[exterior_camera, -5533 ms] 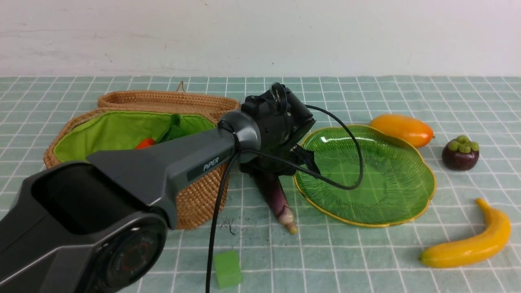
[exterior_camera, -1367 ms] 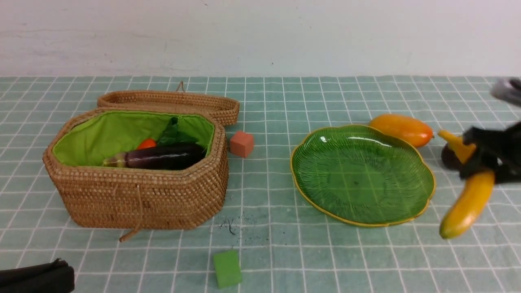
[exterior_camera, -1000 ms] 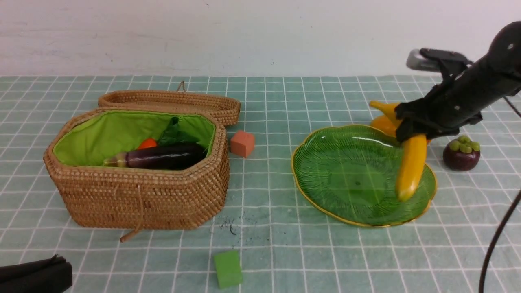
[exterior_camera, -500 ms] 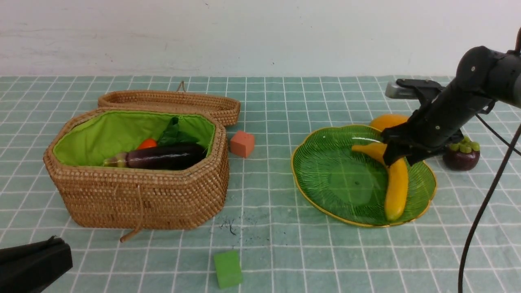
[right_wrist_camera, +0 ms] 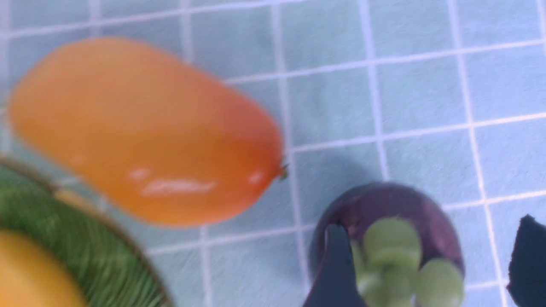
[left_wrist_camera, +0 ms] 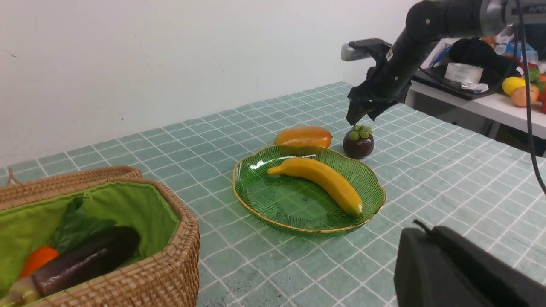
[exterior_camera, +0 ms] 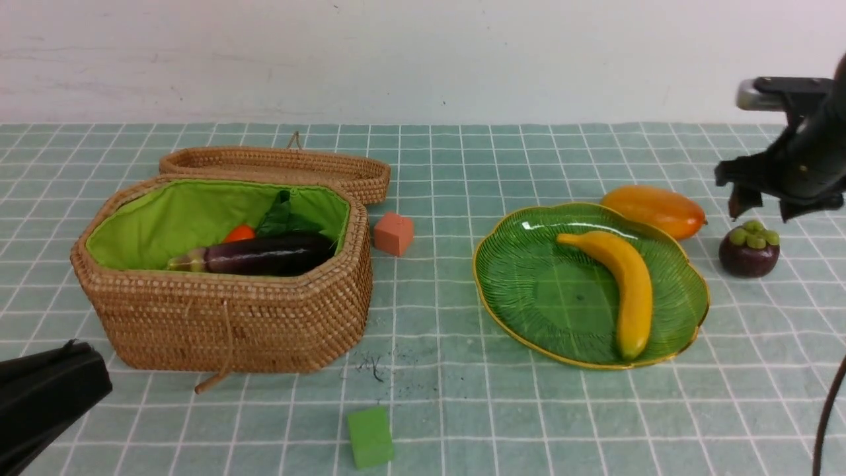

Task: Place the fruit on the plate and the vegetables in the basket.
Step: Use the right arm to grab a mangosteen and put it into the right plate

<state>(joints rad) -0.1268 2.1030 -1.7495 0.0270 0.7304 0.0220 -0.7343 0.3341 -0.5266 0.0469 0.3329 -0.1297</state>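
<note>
Banana (exterior_camera: 628,284) now lies released on the plate (exterior_camera: 529,291); right pincer (exterior_camera: 761,210) has lifted, wide and empty, over the mangosteen (exterior_camera: 748,251); left pincer (exterior_camera: 59,383) closed.

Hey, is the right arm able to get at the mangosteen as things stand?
Probably yes: the right gripper hangs open just above the mangosteen, nothing between them, and the mango lies apart.

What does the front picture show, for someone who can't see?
A yellow banana lies on a green plate, while the right end effector hangs open above a purple mangosteen beside an orange mango. An open basket holds an eggplant and carrot.
</note>
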